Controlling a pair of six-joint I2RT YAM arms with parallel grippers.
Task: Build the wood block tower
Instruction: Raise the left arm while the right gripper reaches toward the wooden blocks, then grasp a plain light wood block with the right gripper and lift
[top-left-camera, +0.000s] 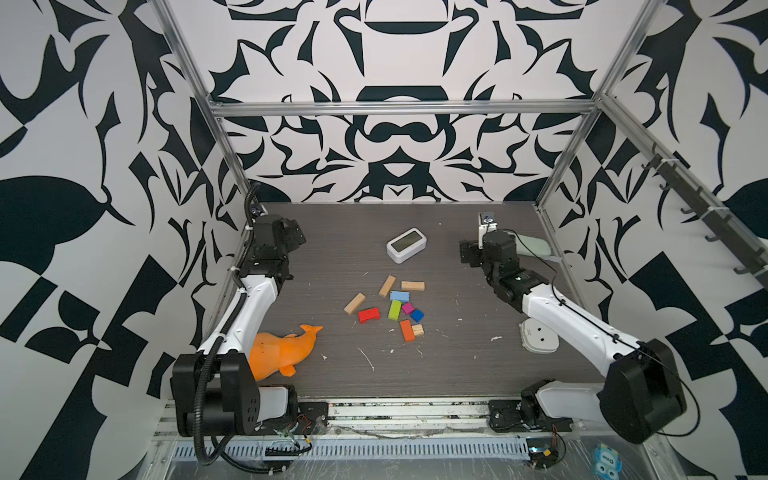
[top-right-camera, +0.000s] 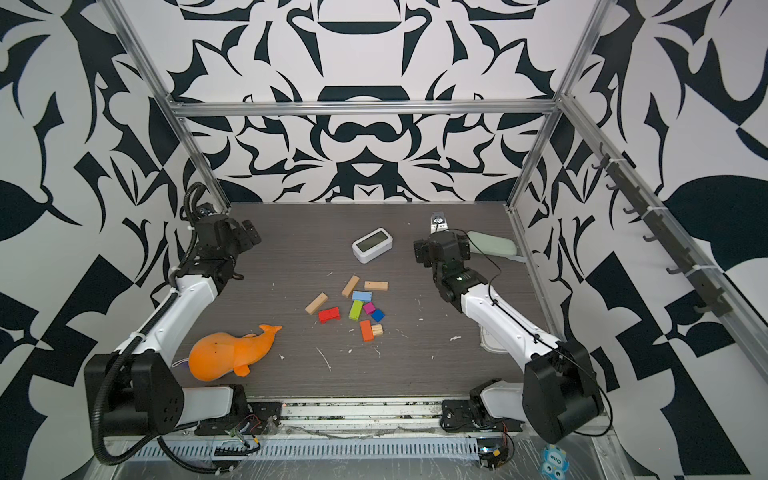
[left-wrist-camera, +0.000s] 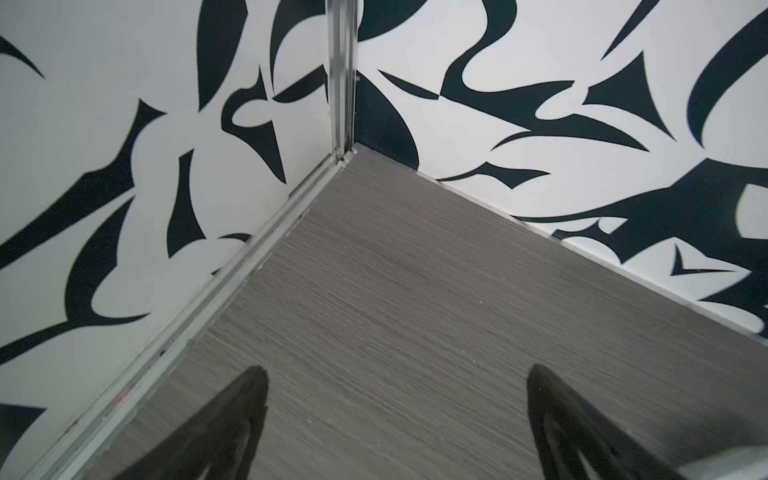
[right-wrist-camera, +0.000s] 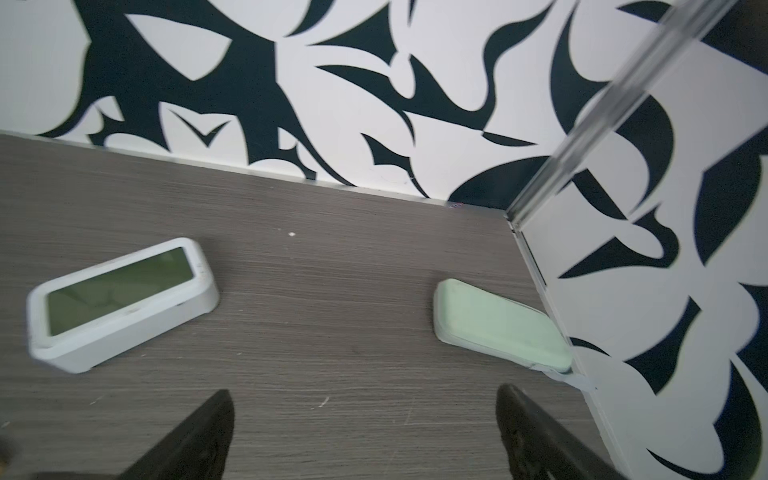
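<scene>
Ten wood blocks (top-left-camera: 394, 309) scattered; blue packet (top-left-camera: 607, 459) perhaps reads "One".

Even bright light, slight wrist-view blur

wood blocks (top-left-camera: 395, 307) | ten, coloured and tan | lying scattered, unstacked | mid-table

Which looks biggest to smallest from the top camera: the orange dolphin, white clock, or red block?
In a top view:
1. orange dolphin
2. white clock
3. red block
The dolphin lies nearer the camera, yet clearly looks largest.
</scene>
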